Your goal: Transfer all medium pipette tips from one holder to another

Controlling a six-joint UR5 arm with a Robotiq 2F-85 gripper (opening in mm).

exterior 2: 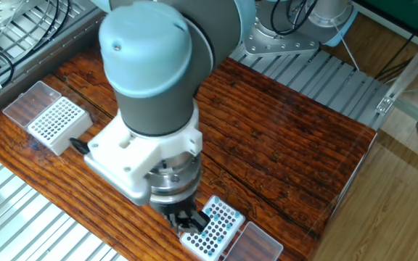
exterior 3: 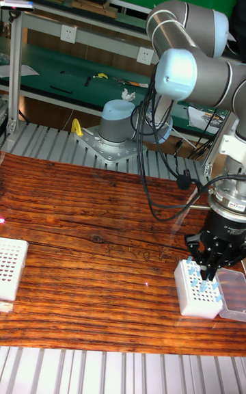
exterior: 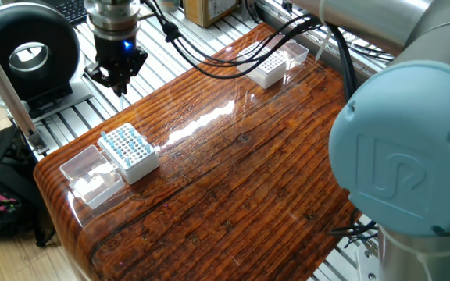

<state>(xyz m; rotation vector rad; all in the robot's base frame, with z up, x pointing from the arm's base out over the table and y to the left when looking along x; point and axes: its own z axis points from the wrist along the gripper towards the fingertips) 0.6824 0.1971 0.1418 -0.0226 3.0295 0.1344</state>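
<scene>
Two fixed views high, opposite table (exterior: 248, 195) sides; tall view low (frontal); all share tabletop.

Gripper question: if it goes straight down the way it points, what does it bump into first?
Probably the white box holding the blue-topped tips. The gripper hangs just above it, though the first fixed view leaves depth unclear.

The only readable mark is the embossed "UR" logo on the blue joint cap (exterior: 401, 164) of the robot arm, at the right of one fixed view. No other text, label or number is legible.
</scene>
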